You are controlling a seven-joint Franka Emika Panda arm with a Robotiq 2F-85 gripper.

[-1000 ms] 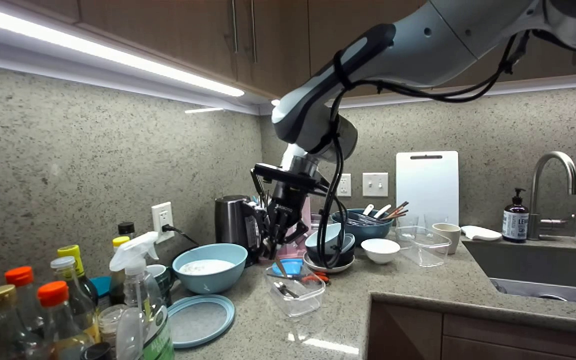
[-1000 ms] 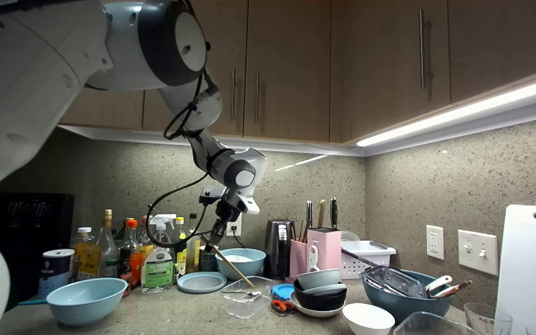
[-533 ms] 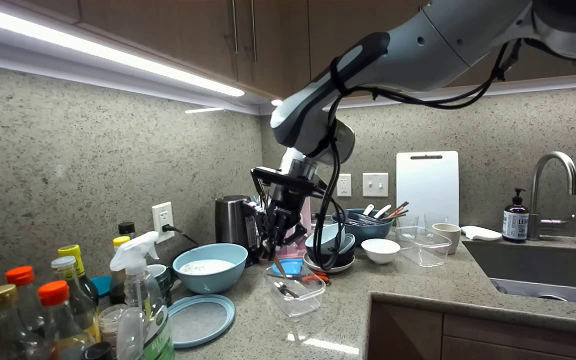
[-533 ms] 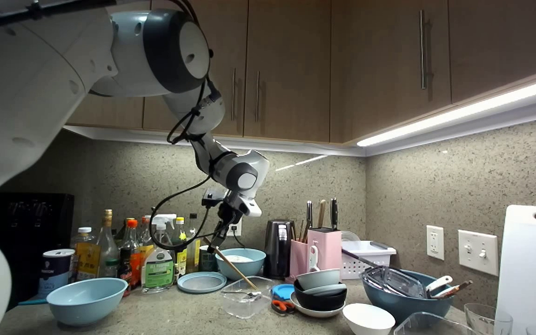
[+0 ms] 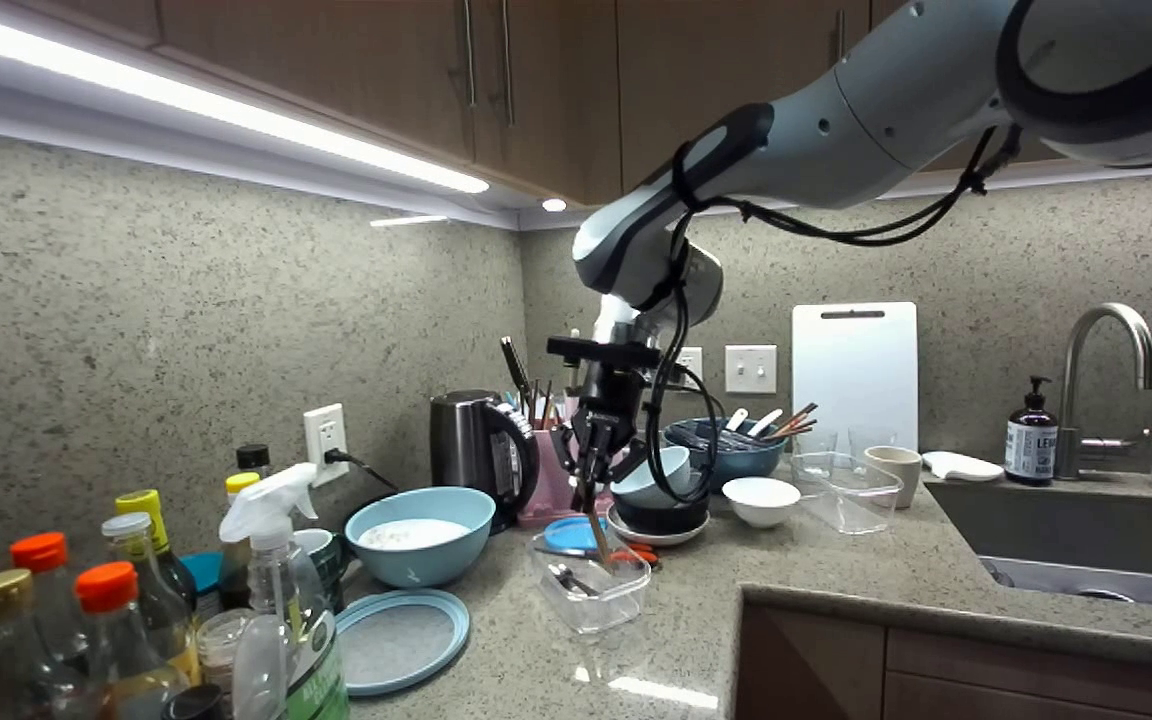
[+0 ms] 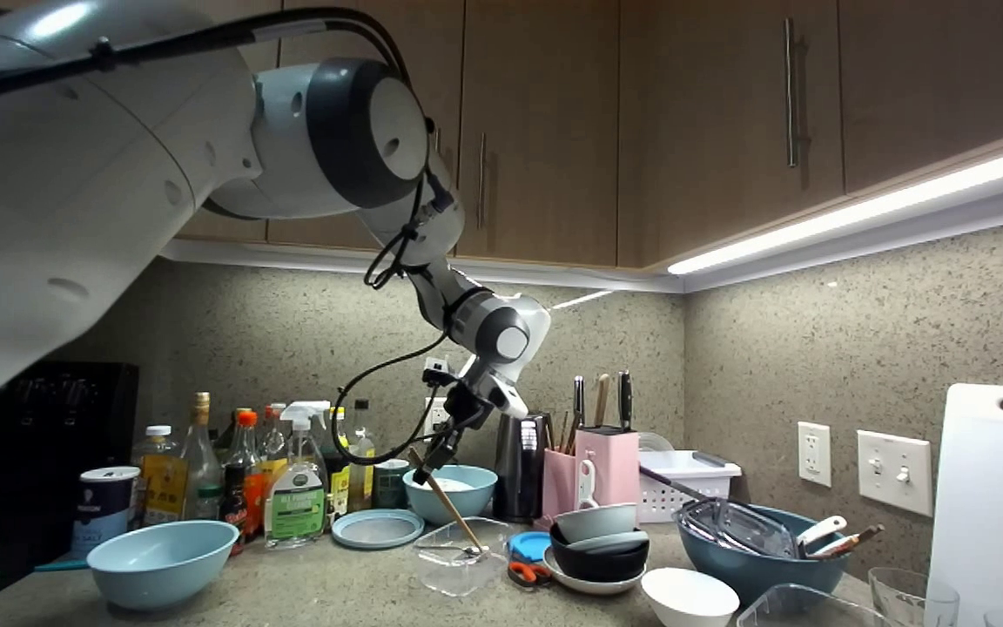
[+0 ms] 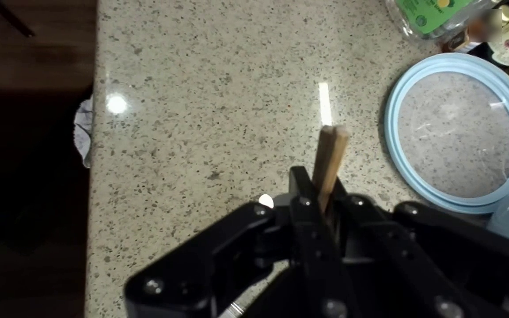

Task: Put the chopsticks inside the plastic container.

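chopsticks: one pair, thin, wooden, held clear of the counter at a slant. two squared ends, side by side, in the wrist view. in both exterior views the lower ends fall within the outline of the plastic container; whether they touch its floor cannot be told.

progress, as judged: grasp, done. carrying to the container, done or nearly so. left: lowering the pair, letting go, backing off.

gripper: fingers pressed together, pinching the chopsticks nearer their upper ends. a short length stands out past the fingertips; the longer length runs down, slantwise, to the container.

plastic container: clear, low, on the counter, beneath the lower length of the pair. contents: some cutlery, dark and silver, count not legible. it looks short for the chopsticks, so they may come to rest leaning on the rim rather than flat; letting go from too high might tip them out over the wall.

beside the container: one bright blue lid, round; one pair of orange-handled scissors, in front of that lid. contact with the container not clear.

further out: one stack of bowls, on a pale dish; one light-blue bowl with white contents; one round light-blue lid, see-through in the middle, lying flat.
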